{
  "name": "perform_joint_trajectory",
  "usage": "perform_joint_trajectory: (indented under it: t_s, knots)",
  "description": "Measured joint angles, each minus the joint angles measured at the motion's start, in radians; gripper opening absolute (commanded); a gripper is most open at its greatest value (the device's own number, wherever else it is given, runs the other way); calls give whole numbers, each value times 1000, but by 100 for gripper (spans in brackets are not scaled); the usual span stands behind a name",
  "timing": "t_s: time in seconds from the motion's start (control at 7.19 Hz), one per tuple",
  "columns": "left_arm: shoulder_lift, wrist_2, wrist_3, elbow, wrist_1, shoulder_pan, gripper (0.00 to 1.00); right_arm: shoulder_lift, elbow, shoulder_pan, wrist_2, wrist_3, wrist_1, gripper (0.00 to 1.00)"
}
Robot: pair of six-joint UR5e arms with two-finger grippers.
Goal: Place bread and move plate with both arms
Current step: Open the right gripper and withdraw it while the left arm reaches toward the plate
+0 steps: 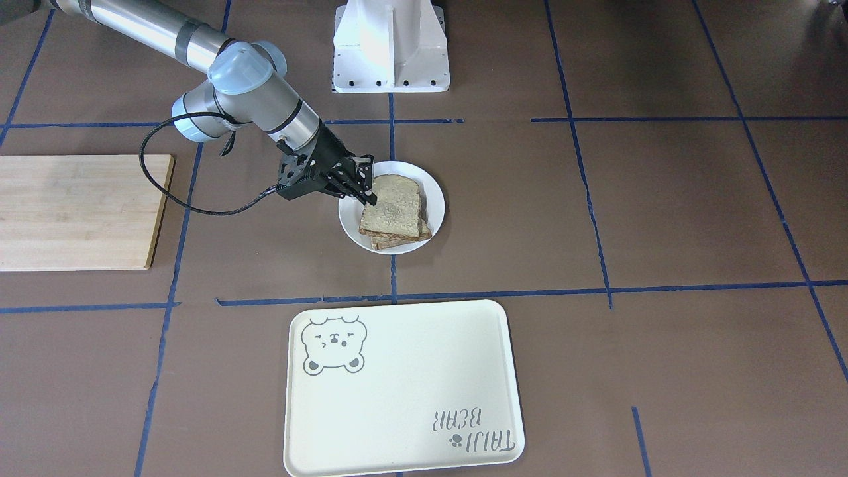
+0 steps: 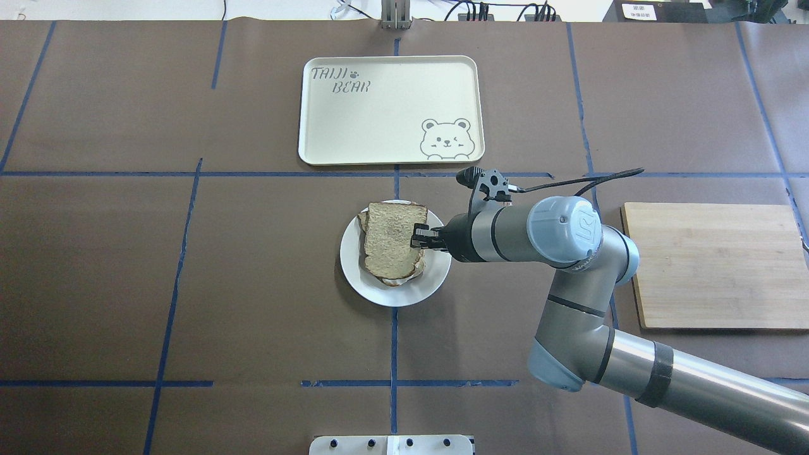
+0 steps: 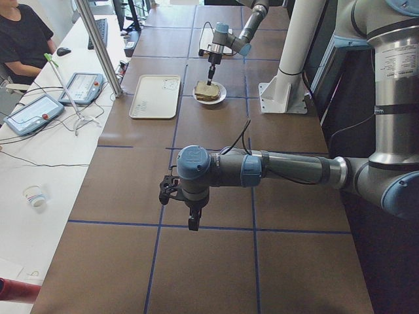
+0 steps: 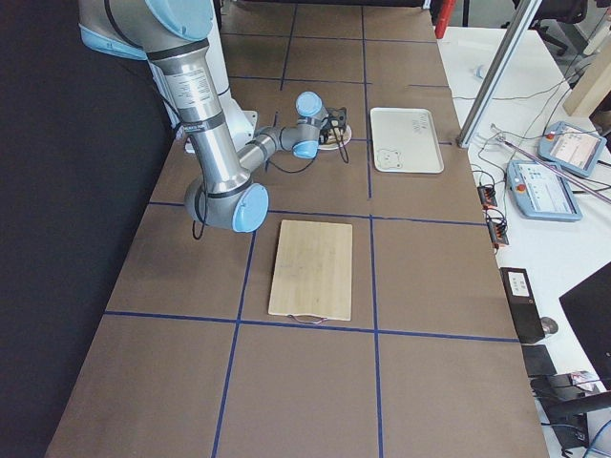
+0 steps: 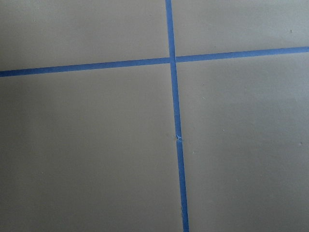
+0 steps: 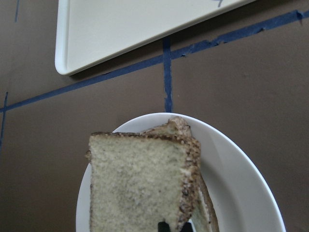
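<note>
The bread (image 1: pixel 392 205) is a tan slice with a dark crust. It lies tilted on top of other slices on the white plate (image 1: pixel 434 192) at the table's middle. My right gripper (image 1: pixel 368 192) is shut on the bread's edge nearest the arm; it shows from above in the overhead view (image 2: pixel 418 239). The right wrist view shows the bread (image 6: pixel 140 183) close up over the plate (image 6: pixel 241 169). My left gripper (image 3: pixel 193 219) hangs over bare table far from the plate, and I cannot tell whether it is open or shut.
A cream tray with a bear drawing (image 2: pixel 379 120) lies beyond the plate. A wooden cutting board (image 2: pixel 714 265) lies on the robot's right side. The robot's base (image 1: pixel 391 46) stands behind the plate. Blue tape lines (image 5: pixel 176 140) cross the brown table.
</note>
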Motion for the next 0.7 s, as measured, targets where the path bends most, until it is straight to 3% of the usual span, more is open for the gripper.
perform_joint_trajectory:
  t_s: [0.7]
  knots:
    - [-8,-48,-19,-29,-5,1,100,15,9,70,25,14,-9,100]
